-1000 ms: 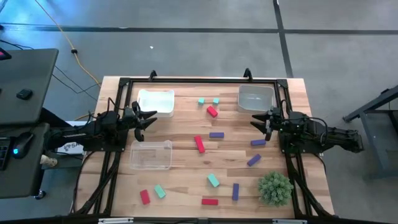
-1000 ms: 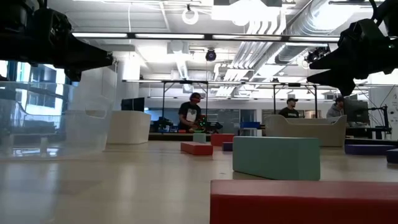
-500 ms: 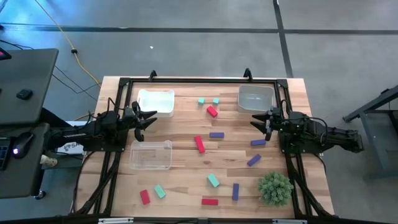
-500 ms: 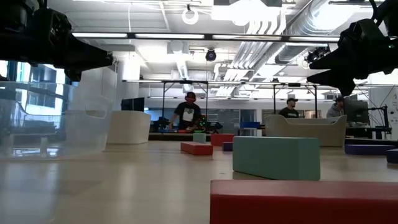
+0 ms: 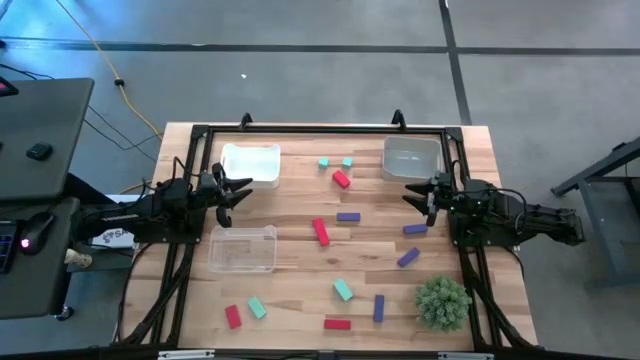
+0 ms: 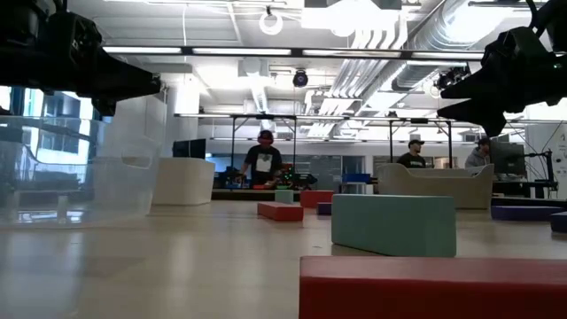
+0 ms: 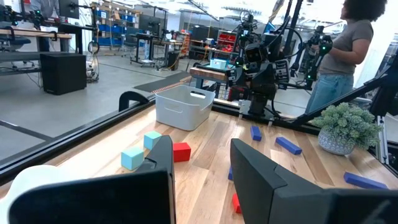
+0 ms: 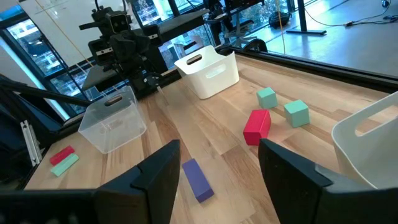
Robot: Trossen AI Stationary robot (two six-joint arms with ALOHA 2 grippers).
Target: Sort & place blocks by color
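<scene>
Red, teal and purple blocks lie flat and scattered over the wooden table: two teal ones (image 5: pixel 335 162) and a red one (image 5: pixel 341 179) near the far edge, a red one (image 5: pixel 321 232) in the middle, purple ones (image 5: pixel 408 257) toward the right, and several more near the front edge (image 5: pixel 337 324). My left gripper (image 5: pixel 243 193) hovers open at the table's left side, above and between the two left trays. My right gripper (image 5: pixel 412 194) hovers open at the right side, just near of the grey tray. Both hold nothing.
A white tray (image 5: pixel 250 164) sits far left, a clear tray (image 5: pixel 242 248) near left, a grey tray (image 5: pixel 411 157) far right. A spiky green plant (image 5: pixel 442 302) stands at the near right corner. A black frame (image 5: pixel 320 128) rims the table. People work in the room behind.
</scene>
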